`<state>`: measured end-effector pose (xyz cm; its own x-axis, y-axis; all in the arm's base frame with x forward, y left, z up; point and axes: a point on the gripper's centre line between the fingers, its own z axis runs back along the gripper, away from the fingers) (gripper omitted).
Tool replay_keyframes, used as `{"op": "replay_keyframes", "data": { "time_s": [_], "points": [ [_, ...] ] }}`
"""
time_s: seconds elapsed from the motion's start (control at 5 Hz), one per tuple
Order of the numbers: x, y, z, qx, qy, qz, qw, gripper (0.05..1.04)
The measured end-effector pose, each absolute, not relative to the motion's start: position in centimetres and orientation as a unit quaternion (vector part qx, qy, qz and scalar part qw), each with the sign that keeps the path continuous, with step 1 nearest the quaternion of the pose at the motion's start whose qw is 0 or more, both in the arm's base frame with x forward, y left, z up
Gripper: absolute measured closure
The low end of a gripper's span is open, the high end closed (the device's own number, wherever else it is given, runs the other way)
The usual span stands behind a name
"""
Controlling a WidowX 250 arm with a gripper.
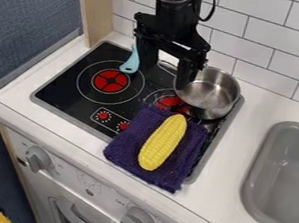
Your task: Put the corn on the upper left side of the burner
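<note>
Corn covers some purple cloth, which hides stovetop beneath.

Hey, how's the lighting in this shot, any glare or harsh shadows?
In the camera view, the light looks soft and fairly even; the metal pot shows bright and dark reflections inside; the corn is clearly lit; the black gripper partly blends into the dark stovetop.

Corn lies on the cloth (pot just behind).
</note>
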<state>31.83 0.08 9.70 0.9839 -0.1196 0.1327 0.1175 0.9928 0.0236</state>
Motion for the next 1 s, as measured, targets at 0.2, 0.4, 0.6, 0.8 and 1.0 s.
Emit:
{"op": "replay_keyframes", "data": {
  "time_s": [0.2,0.4,0.6,0.8,1.0],
  "points": [
    [31.5,0.0,8.7,0.007,-0.052,-0.060,0.997,0.083],
    [29.4,-1.7,7.0,0.006,-0.031,-0.089,0.996,0.083],
    [27.9,-3.6,7.4,0.018,-0.041,-0.115,0.992,0.083],
    [27.3,-4.2,6.7,0.027,-0.037,-0.113,0.992,0.083],
    [26.9,-3.8,3.3,0.038,0.009,-0.101,0.994,0.083]
  ]
}}
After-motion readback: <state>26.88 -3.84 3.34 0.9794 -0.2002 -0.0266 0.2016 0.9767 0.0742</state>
